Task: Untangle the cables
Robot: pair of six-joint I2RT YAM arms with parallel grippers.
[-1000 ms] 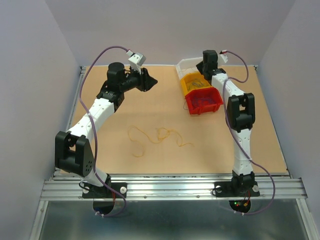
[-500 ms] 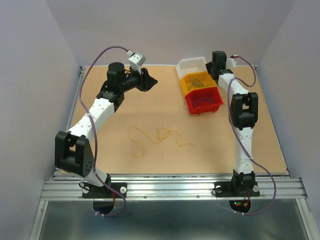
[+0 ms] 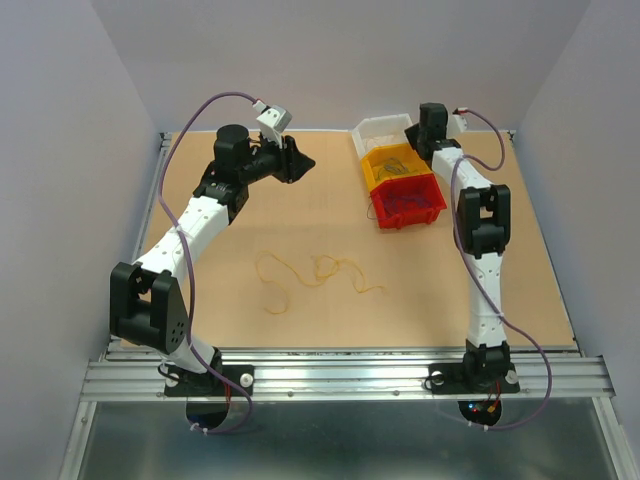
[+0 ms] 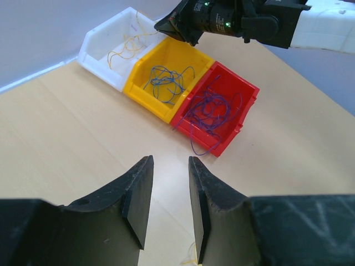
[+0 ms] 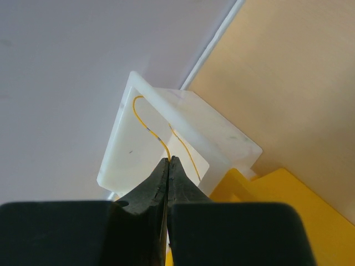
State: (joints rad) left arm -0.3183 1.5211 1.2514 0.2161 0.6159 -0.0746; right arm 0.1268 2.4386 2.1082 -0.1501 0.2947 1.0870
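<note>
Three bins sit in a row at 1 o'clock on the table (image 3: 450,290): a white bin (image 4: 102,50), a yellow bin (image 4: 183,58) and a red bin (image 4: 244,91). The right gripper (image 5: 168,160), jaws clenched, pinches a yellow cable (image 5: 151,128) that loops into the white bin. Blue cables (image 4: 166,83) lie in the yellow bin and purple cables (image 4: 208,108) in the red bin. A loose yellow strand (image 3: 325,268) lies near the table's centre, toward 6 o'clock. The left gripper (image 4: 169,164) hovers at 11 o'clock, jaws released, holding nothing.

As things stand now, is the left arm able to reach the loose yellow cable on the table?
Probably yes. The loose yellow cable lies on bare table between the arms with nothing over it, and the left pincer is open and empty.
</note>
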